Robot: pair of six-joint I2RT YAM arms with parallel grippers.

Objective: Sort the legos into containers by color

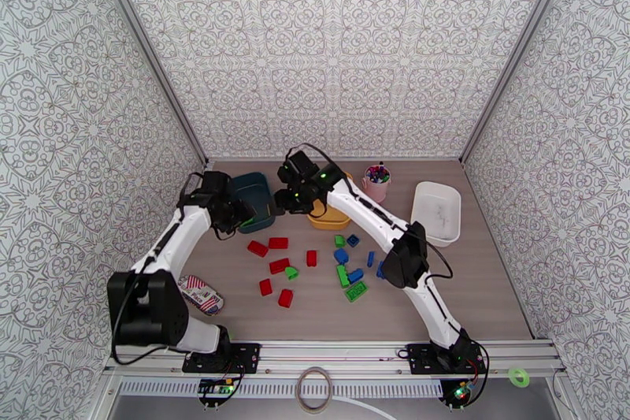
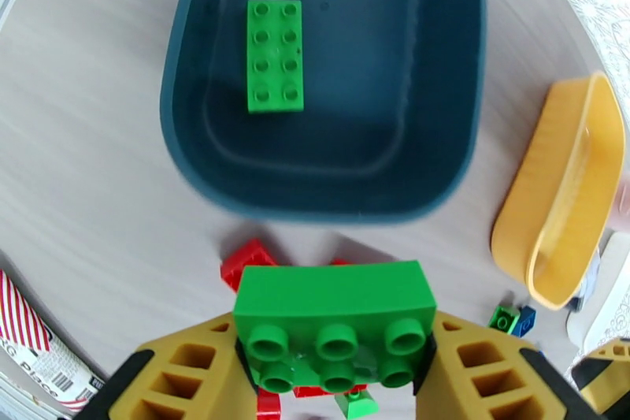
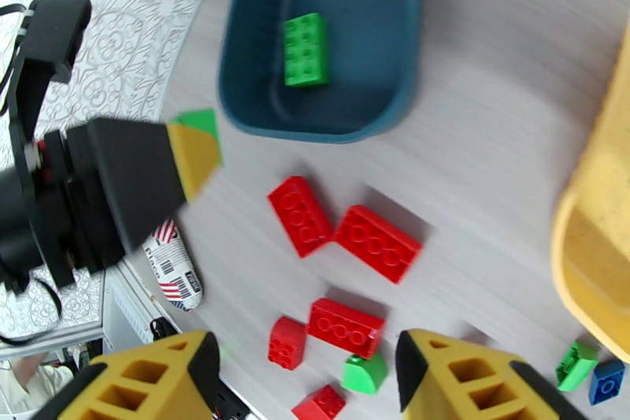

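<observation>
My left gripper point(image 2: 335, 370) is shut on a green lego point(image 2: 335, 311), held just short of the near rim of the dark teal tub point(image 2: 189, 154). One green two-by-four brick point(image 2: 275, 55) lies inside that tub. In the top view the left gripper point(image 1: 240, 218) hangs at the teal tub's point(image 1: 253, 191) front left corner. My right gripper point(image 3: 307, 382) is open with nothing between its fingers, above the red legos point(image 3: 376, 243). From above, the right gripper point(image 1: 290, 201) sits between the teal tub and the yellow tub point(image 1: 329, 218). The white tub point(image 1: 435, 211) stands at the right.
Red legos point(image 1: 278, 265) lie in the table's middle, with green point(image 1: 356, 291) and blue point(image 1: 341, 256) ones to their right. A pink cup of pens point(image 1: 376, 181) stands to the right of the yellow tub. A striped packet point(image 1: 201, 294) lies at the left front.
</observation>
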